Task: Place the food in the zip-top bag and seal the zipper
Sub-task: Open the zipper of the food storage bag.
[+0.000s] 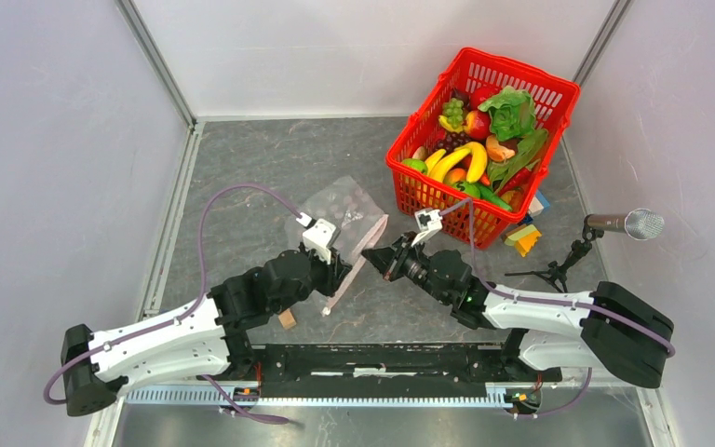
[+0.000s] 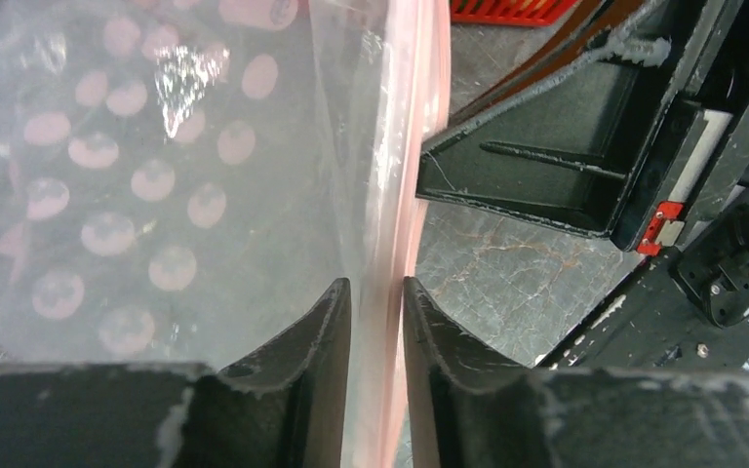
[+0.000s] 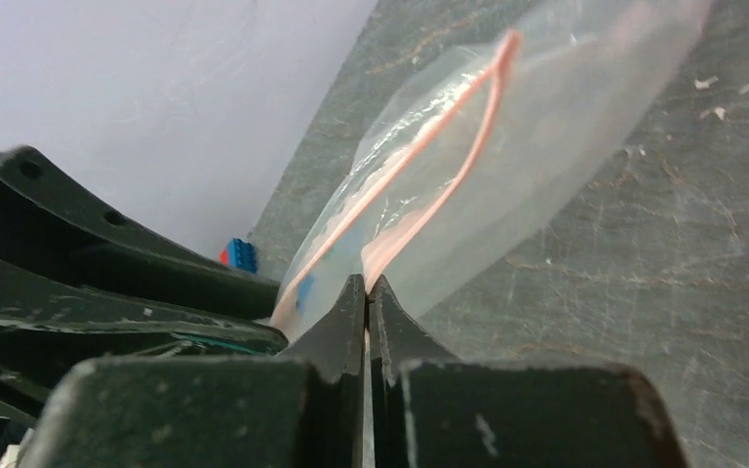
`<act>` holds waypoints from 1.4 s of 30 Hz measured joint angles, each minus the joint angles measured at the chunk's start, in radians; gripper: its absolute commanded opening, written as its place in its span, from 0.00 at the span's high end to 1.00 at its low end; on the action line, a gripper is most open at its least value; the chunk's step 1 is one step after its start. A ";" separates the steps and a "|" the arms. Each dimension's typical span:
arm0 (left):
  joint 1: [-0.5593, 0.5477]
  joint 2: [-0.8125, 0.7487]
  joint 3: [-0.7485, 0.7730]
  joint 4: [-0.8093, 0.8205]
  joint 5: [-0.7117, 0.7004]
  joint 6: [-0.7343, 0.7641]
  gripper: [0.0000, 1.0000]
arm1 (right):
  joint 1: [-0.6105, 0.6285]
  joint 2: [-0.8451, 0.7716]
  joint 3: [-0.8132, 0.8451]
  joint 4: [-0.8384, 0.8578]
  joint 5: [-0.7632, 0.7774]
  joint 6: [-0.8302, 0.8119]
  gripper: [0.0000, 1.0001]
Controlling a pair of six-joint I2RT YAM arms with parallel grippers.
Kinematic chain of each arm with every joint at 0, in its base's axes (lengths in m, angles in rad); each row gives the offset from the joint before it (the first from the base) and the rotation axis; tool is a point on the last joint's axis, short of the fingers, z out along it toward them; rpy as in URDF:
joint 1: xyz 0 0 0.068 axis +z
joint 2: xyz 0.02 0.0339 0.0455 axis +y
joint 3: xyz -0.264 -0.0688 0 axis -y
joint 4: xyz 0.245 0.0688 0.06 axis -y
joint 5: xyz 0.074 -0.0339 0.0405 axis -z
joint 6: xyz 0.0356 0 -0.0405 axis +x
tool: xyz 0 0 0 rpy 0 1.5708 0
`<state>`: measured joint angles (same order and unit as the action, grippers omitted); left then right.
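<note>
The clear zip-top bag [image 1: 340, 207] is raised at its opening above the grey table, its pink zipper [image 1: 358, 265] facing the arms. In the right wrist view the bag [image 3: 566, 117] gapes, and the two lips of the zipper [image 3: 478, 127] stand apart. My right gripper [image 3: 366, 281] is shut on one pink lip. My left gripper [image 2: 376, 283] straddles the zipper [image 2: 400, 146] with its jaws a little apart. The strip runs through the gap between them. The food, including lettuce [image 1: 509, 112] and bananas [image 1: 461, 160], sits in the red basket [image 1: 433, 200]. No food shows inside the bag.
The basket stands at the back right, close behind my right gripper [image 1: 370, 253]. A microphone on a small tripod [image 1: 626, 223] stands at the right. A wooden cube [image 1: 287, 319] lies beside the left arm, and coloured blocks [image 1: 524, 239] lie by the basket. White walls enclose the table.
</note>
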<state>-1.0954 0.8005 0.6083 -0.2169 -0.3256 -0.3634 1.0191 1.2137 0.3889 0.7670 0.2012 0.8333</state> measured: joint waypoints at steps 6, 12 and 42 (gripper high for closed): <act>0.000 -0.013 0.000 -0.038 -0.089 0.000 0.45 | 0.000 -0.004 0.006 -0.103 0.002 -0.012 1.00; 0.000 0.026 0.000 -0.041 -0.055 0.002 0.33 | 0.002 -0.020 0.012 -0.153 0.007 -0.011 1.00; -0.012 0.082 -0.010 0.061 -0.196 0.089 0.36 | 0.027 0.011 0.187 -0.283 0.040 -0.028 1.00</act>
<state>-1.1076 0.8822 0.5980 -0.1555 -0.5213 -0.2745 1.0458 1.2243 0.5758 0.4843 0.2413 0.8051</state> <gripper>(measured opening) 0.642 0.010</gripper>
